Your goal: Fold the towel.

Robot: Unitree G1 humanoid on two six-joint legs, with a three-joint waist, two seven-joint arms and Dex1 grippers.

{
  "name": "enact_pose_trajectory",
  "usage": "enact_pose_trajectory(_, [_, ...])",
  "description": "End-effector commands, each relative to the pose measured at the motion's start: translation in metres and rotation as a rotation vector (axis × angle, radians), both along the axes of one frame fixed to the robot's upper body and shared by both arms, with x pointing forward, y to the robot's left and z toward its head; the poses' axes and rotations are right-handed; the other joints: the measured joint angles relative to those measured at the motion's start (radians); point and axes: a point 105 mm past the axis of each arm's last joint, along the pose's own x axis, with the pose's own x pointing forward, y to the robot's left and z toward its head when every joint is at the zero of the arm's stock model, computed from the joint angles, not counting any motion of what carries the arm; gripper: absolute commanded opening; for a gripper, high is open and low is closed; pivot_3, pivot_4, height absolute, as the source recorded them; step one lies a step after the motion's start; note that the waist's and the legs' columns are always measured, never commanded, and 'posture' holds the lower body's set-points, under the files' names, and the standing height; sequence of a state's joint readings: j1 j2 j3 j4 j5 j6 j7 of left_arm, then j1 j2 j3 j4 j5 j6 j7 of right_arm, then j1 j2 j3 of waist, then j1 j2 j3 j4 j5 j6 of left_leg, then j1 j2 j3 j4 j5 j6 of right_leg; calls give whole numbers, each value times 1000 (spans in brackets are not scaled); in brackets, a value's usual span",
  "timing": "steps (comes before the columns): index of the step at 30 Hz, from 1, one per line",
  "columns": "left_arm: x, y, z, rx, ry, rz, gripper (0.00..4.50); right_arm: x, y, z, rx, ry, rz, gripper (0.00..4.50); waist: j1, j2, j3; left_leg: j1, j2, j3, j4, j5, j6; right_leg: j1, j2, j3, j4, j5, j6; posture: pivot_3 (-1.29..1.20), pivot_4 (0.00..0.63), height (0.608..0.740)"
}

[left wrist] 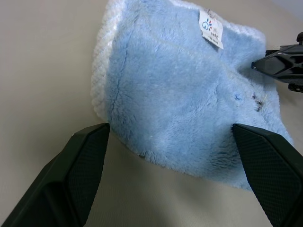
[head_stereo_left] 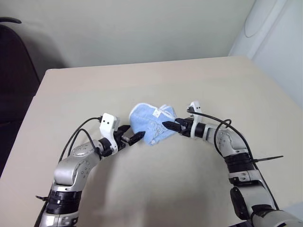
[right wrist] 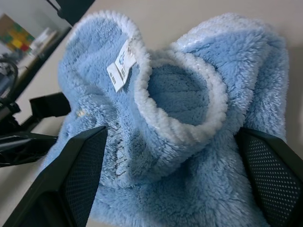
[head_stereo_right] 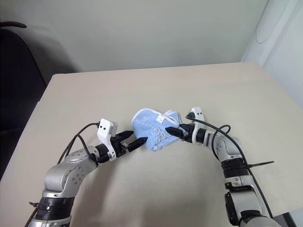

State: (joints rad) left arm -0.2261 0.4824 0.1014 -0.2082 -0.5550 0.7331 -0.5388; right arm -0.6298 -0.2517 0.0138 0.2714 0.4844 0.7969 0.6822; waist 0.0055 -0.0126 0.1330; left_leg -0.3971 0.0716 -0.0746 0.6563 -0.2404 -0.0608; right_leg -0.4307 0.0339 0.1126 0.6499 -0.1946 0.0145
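The towel (head_stereo_left: 150,122) is a small light-blue terry cloth with white edging, lying crumpled in a loose heap in the middle of the table. Its white tag (right wrist: 120,66) faces up near a rolled-over edge. My left gripper (head_stereo_left: 133,135) is open at the towel's near-left corner, and in the left wrist view its fingers (left wrist: 80,165) stand wide apart just short of the cloth. My right gripper (head_stereo_left: 171,125) is open at the towel's right side. In the right wrist view its fingers (right wrist: 80,179) flank the bunched cloth without pinching it.
The beige table (head_stereo_left: 94,94) stretches well beyond the towel on all sides. A dark chair (head_stereo_left: 14,71) stands off its left edge. A white wall or panel stands past the far right corner.
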Motion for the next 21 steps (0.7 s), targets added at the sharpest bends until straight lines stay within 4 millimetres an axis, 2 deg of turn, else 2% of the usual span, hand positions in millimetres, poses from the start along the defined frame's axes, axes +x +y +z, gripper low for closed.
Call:
enact_pose_trajectory(1, [-1,-1,12,-3,-60,-2,4500,-1,0,-2,0,3,1,3795,0,0,0,0,0,0,0,0,0,0,0,0,0,0,0,0,150,738])
enact_pose_trajectory(12, [-3,-2,14,-23,-64,-9,4500,-2,-35,19,80,-52,-154,32,1,0,0,0,-1,0,0,0,0,0,0,0,0,0,0,0,150,738])
enact_pose_trajectory(15, [-1,-2,16,-30,-70,-14,4500,0,-49,33,127,-84,-223,32,1,0,0,0,-1,0,0,0,0,0,0,0,0,0,0,0,150,738])
enact_pose_trajectory(18, [0,-1,16,-32,-69,-10,4500,9,-79,48,161,-124,-357,32,2,0,0,0,-1,0,0,0,0,0,-1,0,0,0,0,0,150,738])
enact_pose_trajectory(21, [0,-2,15,-32,-67,-9,4500,17,-121,63,203,-153,-512,32,3,0,0,0,-2,0,0,0,0,0,-1,0,0,0,0,0,150,738])
